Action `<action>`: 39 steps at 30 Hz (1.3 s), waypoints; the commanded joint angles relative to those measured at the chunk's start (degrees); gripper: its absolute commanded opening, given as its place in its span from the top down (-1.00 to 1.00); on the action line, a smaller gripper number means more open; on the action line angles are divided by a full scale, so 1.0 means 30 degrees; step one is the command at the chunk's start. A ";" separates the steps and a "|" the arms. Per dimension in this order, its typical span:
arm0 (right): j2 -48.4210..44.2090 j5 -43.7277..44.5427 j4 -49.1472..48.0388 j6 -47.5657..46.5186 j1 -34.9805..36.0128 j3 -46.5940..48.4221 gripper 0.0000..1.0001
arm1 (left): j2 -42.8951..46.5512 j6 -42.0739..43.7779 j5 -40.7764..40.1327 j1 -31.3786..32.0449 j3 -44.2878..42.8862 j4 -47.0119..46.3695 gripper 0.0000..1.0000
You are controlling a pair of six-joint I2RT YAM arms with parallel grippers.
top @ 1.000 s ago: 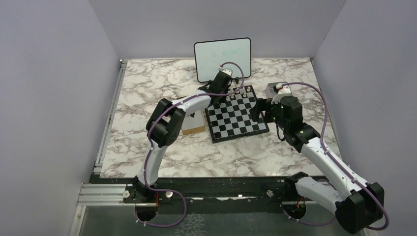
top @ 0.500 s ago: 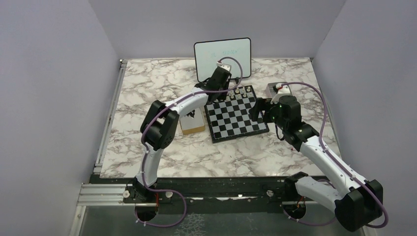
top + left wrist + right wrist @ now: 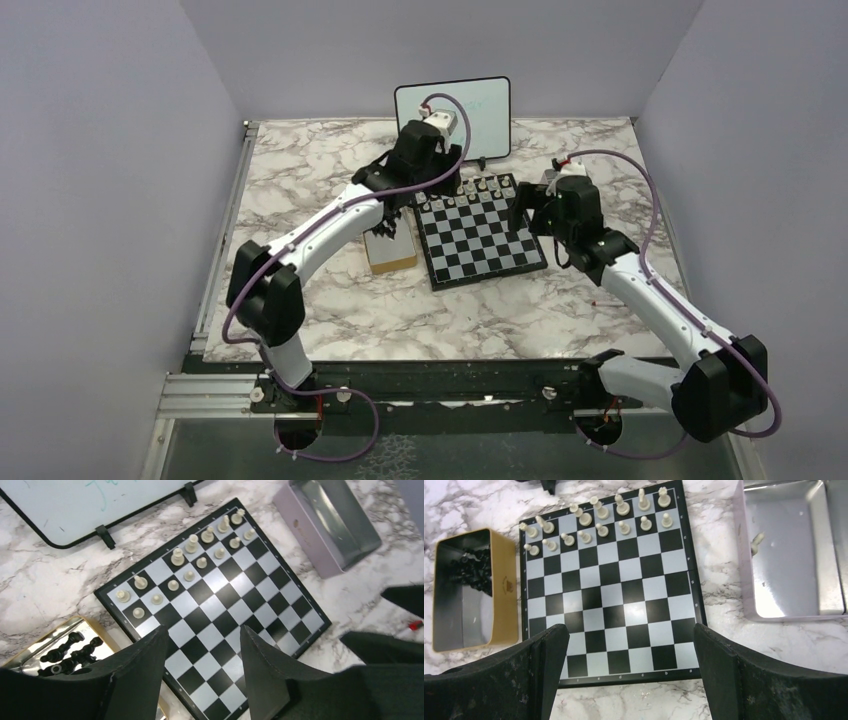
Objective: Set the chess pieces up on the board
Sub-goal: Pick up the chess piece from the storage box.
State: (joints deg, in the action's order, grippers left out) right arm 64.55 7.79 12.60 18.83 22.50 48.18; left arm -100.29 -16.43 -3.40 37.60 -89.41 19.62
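The left tool is hovering above the board, its fingers standing apart with nothing between them. The right tool is spread wide and is likewise carrying nothing. In the right wrist view the board is lying mid-frame on the marble bench, and the pale chess pieces are standing in two rows along its top edge, while the lower rows are sitting bare. The black set is lying in the gold tin at the left of the frame, just beside the board. The grey tin at upper right seems to be holding one pale piece. By my reading, the white side is nearing completion. The next move is likely calling for a careful drop into a tin, pinching one tiny piece alone.
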 commanded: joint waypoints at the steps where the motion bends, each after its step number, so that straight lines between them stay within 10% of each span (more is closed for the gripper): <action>1: 0.1214 0.1746 0.0208 -0.0825 -0.0185 0.1345 -1.00 | 0.2747 0.0174 0.3047 -0.0012 0.2328 0.0463 -0.18; 5: 0.2402 0.1677 -0.0298 -0.1228 -0.1030 0.1924 -0.99 | 0.4856 0.0359 0.3810 -0.0001 0.4453 0.0685 -0.97; 16: 0.6064 -0.1888 -0.0769 -0.1835 -0.6427 0.3658 -0.73 | 0.9232 0.2513 0.3096 0.0004 0.9719 0.0201 -0.98; 28: 0.9541 -0.2723 -0.0450 -0.3187 -0.8570 0.5621 0.17 | 1.0452 0.2485 -0.0403 -0.0017 1.1629 -0.0152 -0.98; 39: 1.2931 -0.3997 0.0586 -0.4314 -0.9337 0.7852 0.31 | 1.0306 0.2751 -0.2912 -0.0007 1.1497 0.0680 -0.98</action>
State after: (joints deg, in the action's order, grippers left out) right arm 100.51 0.03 12.82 7.57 -4.99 67.99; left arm -70.30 -8.95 -7.11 37.58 -54.61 21.19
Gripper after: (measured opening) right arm 0.352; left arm 0.989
